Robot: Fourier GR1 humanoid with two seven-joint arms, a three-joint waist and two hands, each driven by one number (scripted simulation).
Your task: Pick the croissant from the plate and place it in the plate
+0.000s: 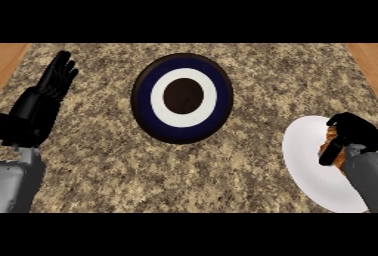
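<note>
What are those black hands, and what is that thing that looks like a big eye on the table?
You are looking down from a robot's head at a speckled stone counter. The grey arms with black hands belong to the robot. The robot's left hand, at the picture's left, is open with its fingers up and is just resting. The "eye" is a round plate with dark blue, white and brown rings, lying in the middle with nothing on it. At the right edge lies a plain white plate. On it is a golden-brown croissant, mostly hidden, because the robot's right hand has its fingers curled round it. The croissant is still over the white plate.
</note>
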